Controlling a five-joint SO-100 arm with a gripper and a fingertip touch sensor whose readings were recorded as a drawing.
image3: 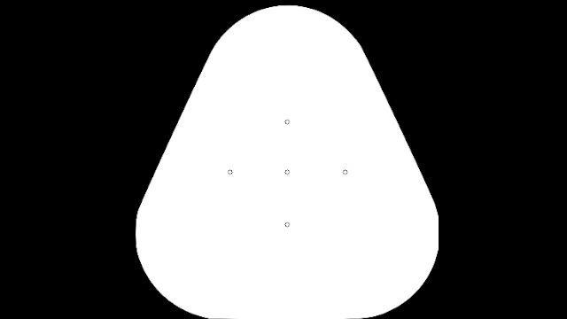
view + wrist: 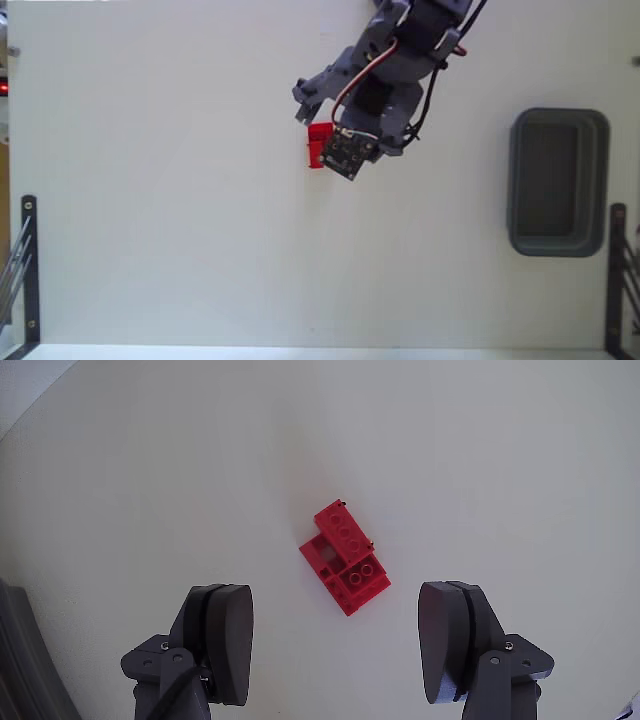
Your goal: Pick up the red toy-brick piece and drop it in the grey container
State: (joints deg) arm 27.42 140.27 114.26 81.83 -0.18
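The red toy-brick piece (image 2: 345,558) lies flat on the white table, studs up, with a notch on one side. In the wrist view my gripper (image 2: 345,630) is open, its two dark fingers spread wide on either side of the brick and a little nearer the camera, not touching it. In the fixed view the red toy-brick piece (image 2: 317,146) peeks out at the left of the arm's head, which hangs over it and leaves one of my gripper's fingertips in view. The grey container (image 2: 558,182) stands at the far right with nothing visible inside.
The arm reaches in from the top middle of the fixed view. Black metal brackets stand at the lower left (image 2: 28,262) and lower right (image 2: 617,272) edges of the white table (image 2: 180,220); the right one is close to the container.
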